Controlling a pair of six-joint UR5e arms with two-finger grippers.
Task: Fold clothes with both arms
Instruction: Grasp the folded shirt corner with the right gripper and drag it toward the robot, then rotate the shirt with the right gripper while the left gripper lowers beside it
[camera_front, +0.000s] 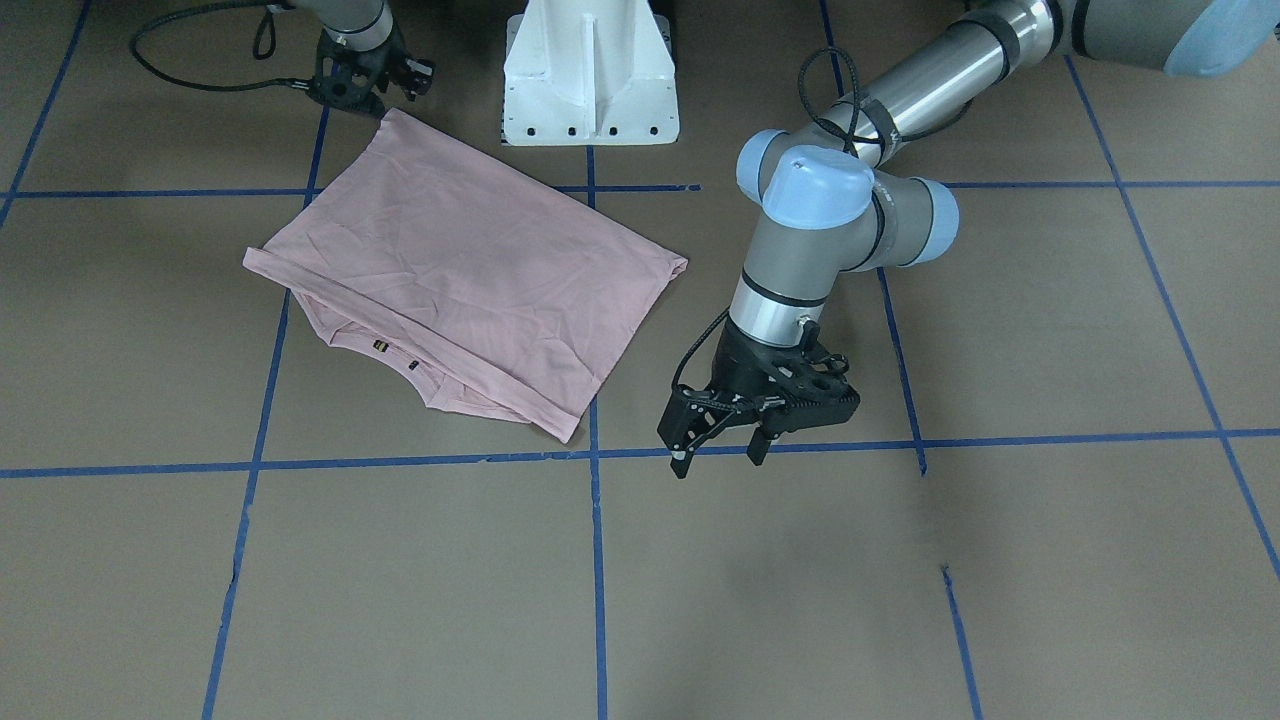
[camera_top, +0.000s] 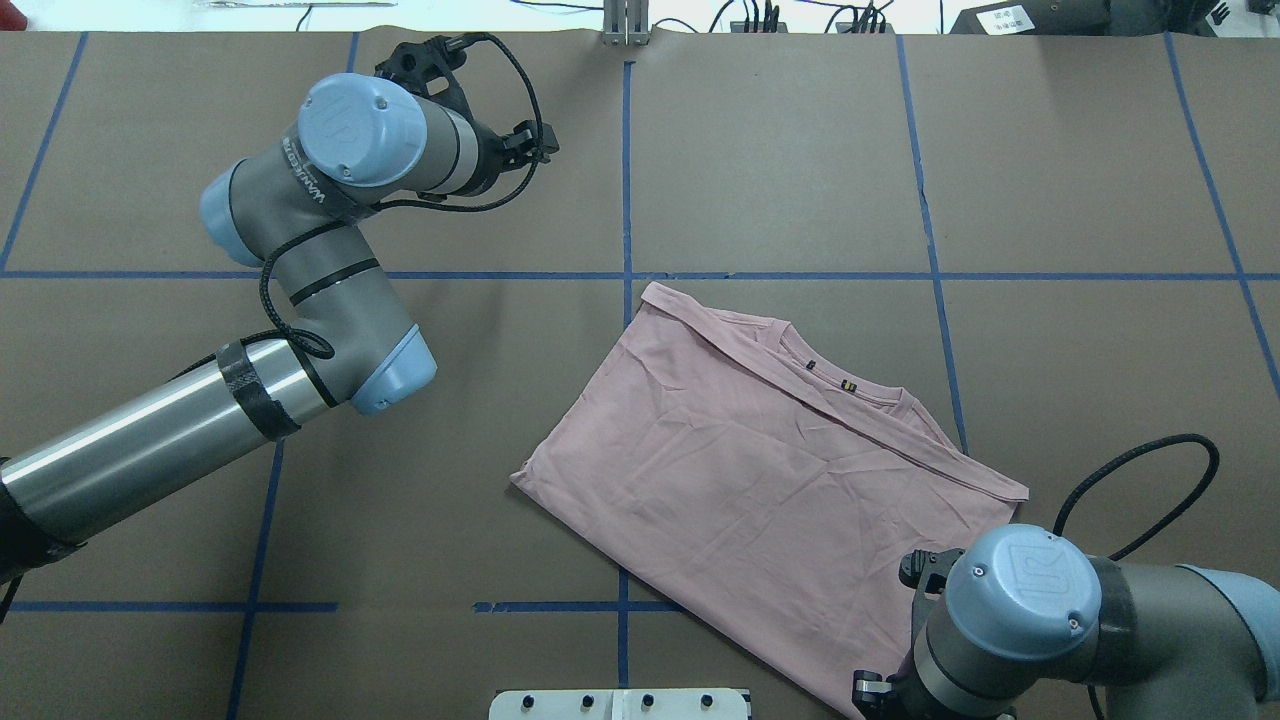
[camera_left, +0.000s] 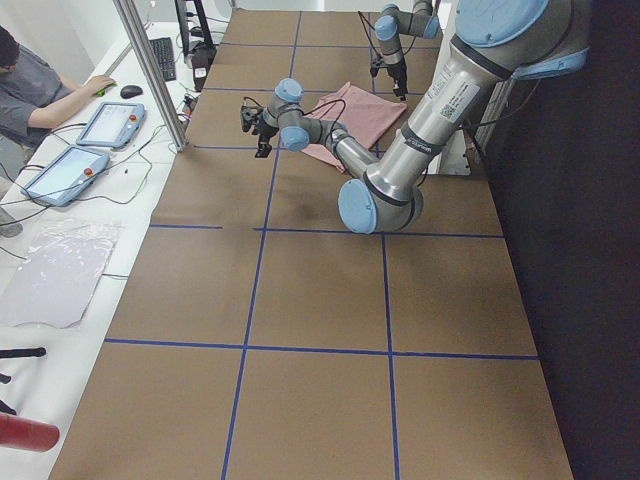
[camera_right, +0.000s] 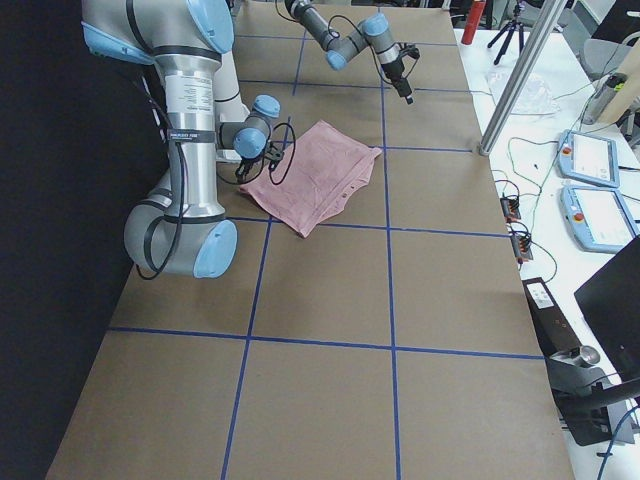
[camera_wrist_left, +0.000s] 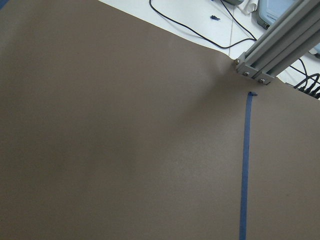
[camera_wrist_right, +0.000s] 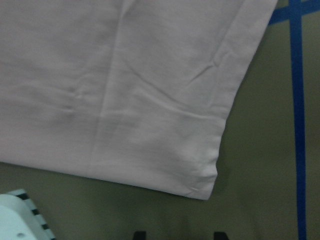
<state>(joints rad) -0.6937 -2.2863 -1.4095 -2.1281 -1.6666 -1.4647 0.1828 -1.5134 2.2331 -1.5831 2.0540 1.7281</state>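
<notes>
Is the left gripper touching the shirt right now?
Apart. The front-facing view shows bare table between the open left gripper and the shirt. The left wrist view shows no shirt.

A brown table (camera_front: 900, 600) is marked into large squares by blue tape lines (camera_front: 597, 560). A pale pink T-shirt (camera_front: 470, 270) lies flat on it, folded, plain side up, askew to the grid, its neckline showing along one edge. A white pedestal base (camera_front: 590, 70) stands near the shirt.

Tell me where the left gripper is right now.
In the front-facing view the left gripper is right of centre, open over a blue tape line. It is apart from the folded pink T-shirt, off that shirt's near corner.
</notes>
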